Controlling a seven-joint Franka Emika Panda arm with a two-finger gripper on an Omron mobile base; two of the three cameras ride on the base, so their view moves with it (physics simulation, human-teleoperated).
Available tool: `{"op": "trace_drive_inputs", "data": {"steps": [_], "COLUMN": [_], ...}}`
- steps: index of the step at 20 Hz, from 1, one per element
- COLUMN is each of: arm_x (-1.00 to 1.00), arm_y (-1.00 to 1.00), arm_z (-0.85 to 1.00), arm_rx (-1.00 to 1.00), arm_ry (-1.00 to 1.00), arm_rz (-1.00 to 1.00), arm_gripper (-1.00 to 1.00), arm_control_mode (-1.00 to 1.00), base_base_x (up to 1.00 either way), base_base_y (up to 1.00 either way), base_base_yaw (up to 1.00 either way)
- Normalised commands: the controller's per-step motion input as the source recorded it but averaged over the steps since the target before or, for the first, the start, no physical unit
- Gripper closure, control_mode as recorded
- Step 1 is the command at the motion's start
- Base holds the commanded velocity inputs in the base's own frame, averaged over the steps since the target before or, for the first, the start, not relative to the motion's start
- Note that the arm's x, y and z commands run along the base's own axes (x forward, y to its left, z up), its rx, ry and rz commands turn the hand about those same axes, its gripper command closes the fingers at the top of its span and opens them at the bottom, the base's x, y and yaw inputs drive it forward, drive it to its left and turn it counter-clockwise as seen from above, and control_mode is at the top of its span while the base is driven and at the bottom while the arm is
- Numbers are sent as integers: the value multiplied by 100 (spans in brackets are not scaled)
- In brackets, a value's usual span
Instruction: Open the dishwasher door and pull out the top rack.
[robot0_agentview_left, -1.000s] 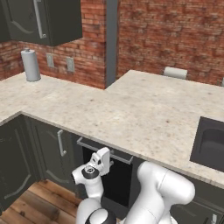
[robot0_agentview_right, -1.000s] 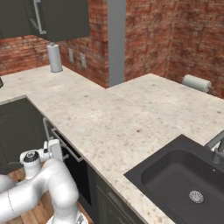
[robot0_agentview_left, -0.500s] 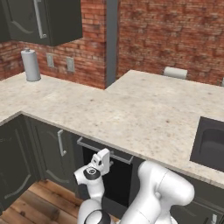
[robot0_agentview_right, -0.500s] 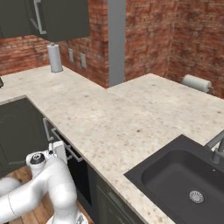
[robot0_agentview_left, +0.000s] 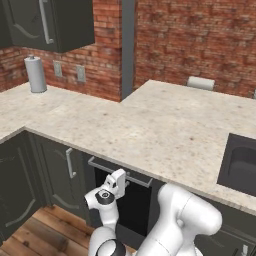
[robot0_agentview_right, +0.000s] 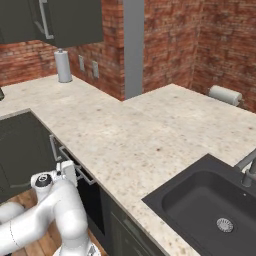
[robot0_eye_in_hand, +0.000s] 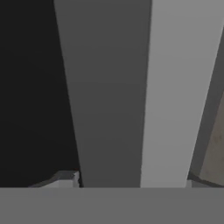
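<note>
The dishwasher door (robot0_agentview_left: 134, 207) is a dark panel under the counter and stands closed, also seen at the dishwasher door (robot0_agentview_right: 94, 199). Its silver bar handle (robot0_agentview_left: 102, 166) runs along the top edge just below the counter lip. My gripper (robot0_agentview_left: 123, 178) reaches up to the handle from below and in front. In the hand view the handle (robot0_eye_in_hand: 131, 87) passes between my gripper (robot0_eye_in_hand: 129, 179) fingers. The left fingertip (robot0_eye_in_hand: 65, 178) and the right one are still open around the bar. From the right base view my gripper (robot0_agentview_right: 70, 169) sits at the handle (robot0_agentview_right: 82, 172). The top rack is hidden behind the door.
Narrow cabinet doors (robot0_agentview_left: 62, 175) with short vertical handles stand left of the dishwasher. A speckled counter (robot0_agentview_left: 150, 125) runs above, with a paper towel roll (robot0_agentview_left: 35, 74) at the back left and a dark sink (robot0_agentview_right: 210, 210) to the right. Wooden floor (robot0_agentview_left: 45, 235) lies below.
The hand has moved forward to the handle, and the arm's round joint below it has shifted only slightly. The door has not moved.
</note>
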Motion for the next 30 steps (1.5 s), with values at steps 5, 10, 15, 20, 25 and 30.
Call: {"op": "trace_drive_inputs", "data": {"steps": [5,10,15,20,25,30], "arm_x": [1,-14,-65,-85,-99,-100], "arm_y": [-1,-6,0,0,0,0], "arm_z": [-7,-20,-17,-43,-48,-57], "arm_rx": [-1,0,17,19,20,23], "arm_ry": [4,13,48,50,62,65], "arm_rz": [0,5,29,30,39,42], "arm_gripper": [100,100,100,100,100,100], "arm_control_mode": [-100,-100,-100,-100,-100,-100], "base_base_x": [0,0,0,0,0,0], "base_base_y": [0,0,0,0,0,0], "base_base_yaw": [0,0,0,0,0,0]}}
